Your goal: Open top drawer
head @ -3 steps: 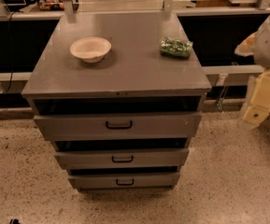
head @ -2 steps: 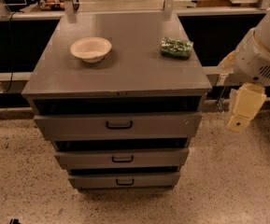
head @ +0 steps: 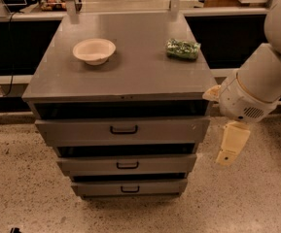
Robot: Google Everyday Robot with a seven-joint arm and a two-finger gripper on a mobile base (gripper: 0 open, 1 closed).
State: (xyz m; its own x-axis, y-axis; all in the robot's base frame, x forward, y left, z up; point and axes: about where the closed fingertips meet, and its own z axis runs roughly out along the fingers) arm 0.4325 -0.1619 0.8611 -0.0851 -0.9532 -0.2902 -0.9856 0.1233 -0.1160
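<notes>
The top drawer (head: 169, 130) is the widest grey drawer front of three in the grey cabinet, with a small black handle (head: 124, 129) at its centre. A dark gap shows between its front and the cabinet top. The narrower middle drawer (head: 164, 164) and the smallest bottom drawer (head: 154, 187) sit below it. My gripper (head: 230, 149) hangs cream-coloured under the white arm (head: 256, 89), just right of the cabinet, level with the top drawer's right end and apart from it. It holds nothing that I can see.
On the cabinet top (head: 125, 76) stand a white bowl (head: 94, 50) at the left and a green bag (head: 183, 48) at the right. A black-fronted counter (head: 13, 42) runs behind. Speckled floor (head: 23, 188) lies in front.
My arm and gripper have moved left and down, from the far right edge of the view to close beside the cabinet's right side. The drawers, bowl and bag have not moved.
</notes>
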